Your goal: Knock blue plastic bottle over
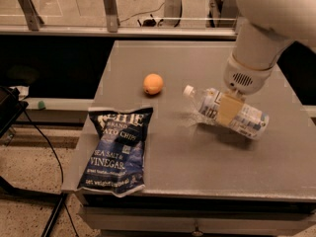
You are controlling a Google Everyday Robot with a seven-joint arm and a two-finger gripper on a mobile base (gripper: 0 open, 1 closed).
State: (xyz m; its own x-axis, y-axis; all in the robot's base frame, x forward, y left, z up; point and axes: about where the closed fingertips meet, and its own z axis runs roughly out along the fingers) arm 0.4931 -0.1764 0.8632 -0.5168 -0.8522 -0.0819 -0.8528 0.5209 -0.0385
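Observation:
The blue plastic bottle (250, 120) is clear and ribbed, with a white cap pointing left and a white-and-blue label. It lies almost flat, right of centre on the grey table (197, 167), at or just above its surface. My gripper (228, 107) comes down from the white arm at the upper right and is opening at the bottle's middle. One tan finger pad (227, 111) shows across the front of the bottle; the other finger is hidden behind it.
An orange (153, 83) sits left of the bottle's cap. A dark blue chip bag (118, 149) lies at the front left corner of the table. A railing with posts (109, 8) runs behind the table. A cable (47, 142) trails on the floor at left.

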